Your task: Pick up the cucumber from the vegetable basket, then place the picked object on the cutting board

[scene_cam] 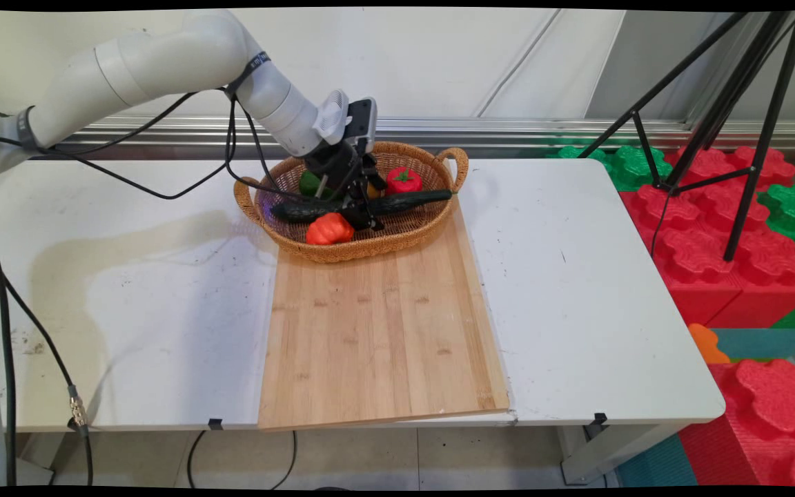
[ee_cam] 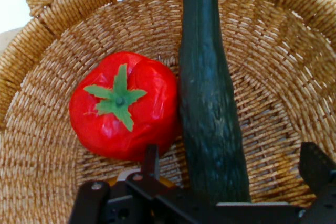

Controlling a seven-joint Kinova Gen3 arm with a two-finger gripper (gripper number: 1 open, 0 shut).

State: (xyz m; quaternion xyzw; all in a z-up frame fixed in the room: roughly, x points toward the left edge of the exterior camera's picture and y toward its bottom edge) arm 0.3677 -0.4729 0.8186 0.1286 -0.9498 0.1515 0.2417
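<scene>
Woven wicker basket (ee_cam: pixel 47 145), bumpy cucumber (ee_cam: pixel 210 124)

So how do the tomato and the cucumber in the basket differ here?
The tomato is red, round and squat with a green leafy top; the cucumber is dark green, long and slim. The cucumber stretches across most of the basket, while the tomato takes up one small spot. The cucumber runs between the fingers of the gripper; the tomato lies beside them. Both rest in the basket, touching.
</scene>
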